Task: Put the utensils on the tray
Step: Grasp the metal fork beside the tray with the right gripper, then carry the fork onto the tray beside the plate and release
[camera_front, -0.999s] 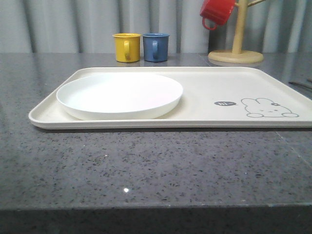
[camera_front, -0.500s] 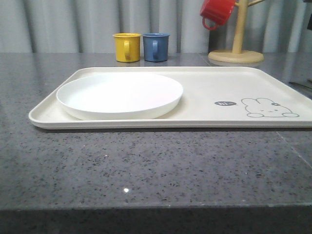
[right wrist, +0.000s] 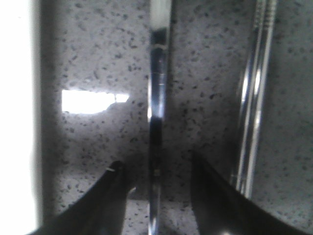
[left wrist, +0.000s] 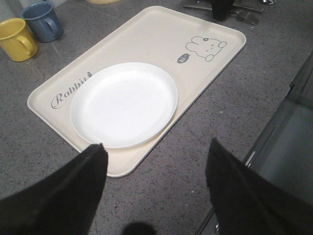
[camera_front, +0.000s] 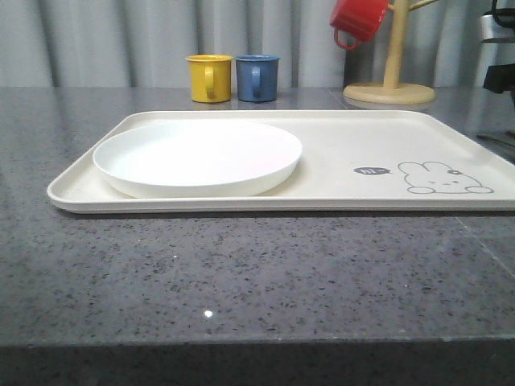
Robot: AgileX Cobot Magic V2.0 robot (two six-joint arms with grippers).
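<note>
Front view: the stone table (camera_front: 241,273) carries the cream tray (camera_front: 354,145), with the white plate (camera_front: 197,157) seated on the tray's left half. Beyond its right edge, on bare stone, lie a slim metal utensil handle (right wrist: 157,112) (type unclear) and the chopsticks (right wrist: 254,98). My right gripper (right wrist: 155,183) straddles that handle, jaws parted, not yet closed. My left gripper (left wrist: 154,161) hovers wide open, empty.
</note>
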